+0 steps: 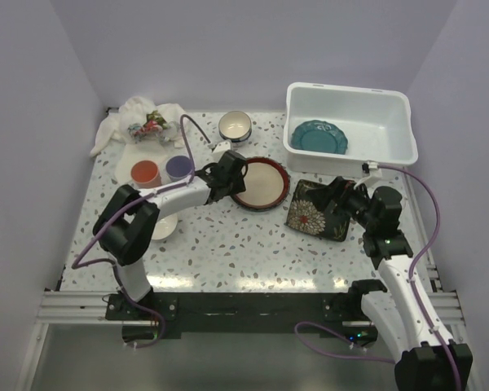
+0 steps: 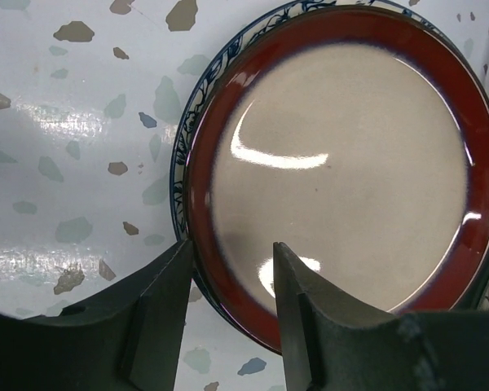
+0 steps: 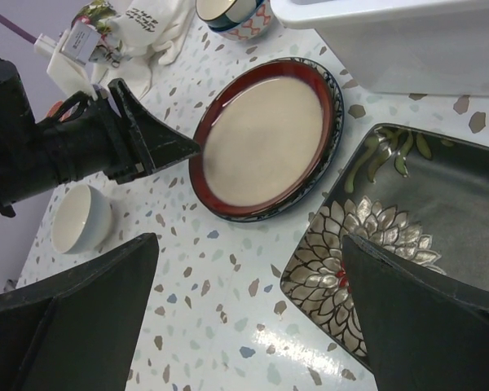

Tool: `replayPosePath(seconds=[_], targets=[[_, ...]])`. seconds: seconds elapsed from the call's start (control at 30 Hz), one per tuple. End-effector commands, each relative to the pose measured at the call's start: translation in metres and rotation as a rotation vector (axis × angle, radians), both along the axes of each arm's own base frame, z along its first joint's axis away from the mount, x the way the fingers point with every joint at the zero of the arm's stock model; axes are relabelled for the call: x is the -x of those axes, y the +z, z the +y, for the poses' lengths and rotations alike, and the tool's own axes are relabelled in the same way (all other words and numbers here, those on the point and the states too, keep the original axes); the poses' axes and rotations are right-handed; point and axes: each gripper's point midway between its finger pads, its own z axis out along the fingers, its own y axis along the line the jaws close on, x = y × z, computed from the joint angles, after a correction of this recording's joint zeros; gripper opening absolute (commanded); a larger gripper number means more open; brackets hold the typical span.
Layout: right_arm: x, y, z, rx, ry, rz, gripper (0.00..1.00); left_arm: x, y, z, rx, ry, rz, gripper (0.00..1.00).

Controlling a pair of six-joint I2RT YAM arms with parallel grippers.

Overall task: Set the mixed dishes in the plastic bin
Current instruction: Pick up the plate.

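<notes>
The red-rimmed cream plate (image 1: 261, 182) (image 2: 342, 163) (image 3: 265, 138) lies on a blue-patterned plate (image 2: 182, 142) at mid table. My left gripper (image 1: 231, 175) (image 2: 232, 244) straddles its near-left rim, one finger outside the edge and one over the cream face, jaws apart. My right gripper (image 1: 336, 195) (image 3: 248, 238) hangs wide open over the left edge of the dark floral square plate (image 1: 314, 213) (image 3: 407, 212), touching nothing. The plastic bin (image 1: 391, 102) (image 3: 391, 41) stands at the back right with the teal scalloped plate (image 1: 319, 137) inside.
A patterned bowl (image 1: 235, 125) (image 3: 232, 16) sits at the back. The orange cup (image 1: 145, 173) and the purple cup (image 1: 178, 168) stand at the left beside a white cloth (image 1: 147, 122). A white bowl (image 1: 161, 228) (image 3: 80, 218) lies under the left arm.
</notes>
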Motion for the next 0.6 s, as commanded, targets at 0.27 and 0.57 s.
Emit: replayPosePath(seconds=[0.27, 0.57], targets=[[-0.005, 0.006, -0.003, 0.041, -0.014, -0.05, 0.99, -0.018, -0.004, -0.001, -0.044, 0.028, -0.018, 0.43], [-0.006, 0.001, -0.004, 0.048, -0.018, -0.041, 0.99, -0.015, -0.02, -0.003, -0.053, 0.019, 0.016, 0.41]])
